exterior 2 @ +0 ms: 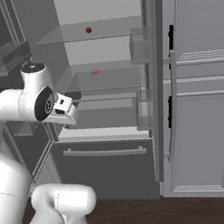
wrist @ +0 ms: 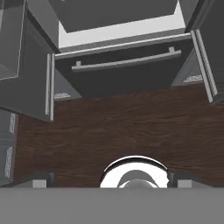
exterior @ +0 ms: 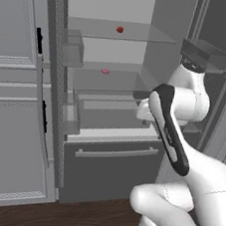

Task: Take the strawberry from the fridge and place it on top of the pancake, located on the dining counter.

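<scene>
The fridge stands open in front of me, both doors swung out. The strawberry, a tiny red lump, lies on the top glass shelf. My gripper is open, its fingertips far apart with nothing between them. It points down at the wooden floor and the fridge's bottom drawer. The hand hangs in front of the lower shelves, well below the strawberry and to its left in the right base view. The pancake and the dining counter are out of view.
A flat pale pink piece lies on the middle glass shelf. Door bins jut out from the open doors on both sides. Light grey panelled cabinets flank the fridge. Dark wood floor lies below.
</scene>
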You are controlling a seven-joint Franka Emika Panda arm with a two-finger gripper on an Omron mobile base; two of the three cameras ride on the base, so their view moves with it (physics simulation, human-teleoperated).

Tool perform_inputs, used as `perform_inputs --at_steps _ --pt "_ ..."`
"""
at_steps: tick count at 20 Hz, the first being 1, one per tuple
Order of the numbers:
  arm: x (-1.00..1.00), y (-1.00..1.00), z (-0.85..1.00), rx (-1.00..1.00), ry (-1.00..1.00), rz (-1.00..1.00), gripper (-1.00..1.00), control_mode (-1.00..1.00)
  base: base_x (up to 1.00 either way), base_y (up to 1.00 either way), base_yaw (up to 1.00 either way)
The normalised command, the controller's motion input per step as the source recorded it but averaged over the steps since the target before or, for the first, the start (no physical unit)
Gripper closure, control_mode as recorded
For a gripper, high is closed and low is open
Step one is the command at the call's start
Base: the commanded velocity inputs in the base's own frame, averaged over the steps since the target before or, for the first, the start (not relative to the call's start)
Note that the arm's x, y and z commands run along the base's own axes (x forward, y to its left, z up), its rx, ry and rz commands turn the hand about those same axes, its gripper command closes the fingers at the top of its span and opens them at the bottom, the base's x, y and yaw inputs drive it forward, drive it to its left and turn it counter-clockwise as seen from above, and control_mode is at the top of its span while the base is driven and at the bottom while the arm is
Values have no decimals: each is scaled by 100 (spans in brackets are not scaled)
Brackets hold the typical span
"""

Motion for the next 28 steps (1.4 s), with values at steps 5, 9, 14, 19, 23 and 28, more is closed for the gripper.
perform_inputs --at_steps 5,9,14,19,23,28 --pt "-64 2 -1 -22 -2 2 -100 -100 0 0 0" --pt "-66 0 0 -7 0 10 -100 -100 0 0 0" --pt "-49 -10 -4 7 -2 1 -100 -100 0 0 0" --pt "-21 -28 -20 2 -6 0 -100 -100 0 0 0" --pt "0 -17 -34 -4 0 0 -100 -100 0 0 0" --pt "0 -4 -5 0 1 0 -100 -100 0 0 0"
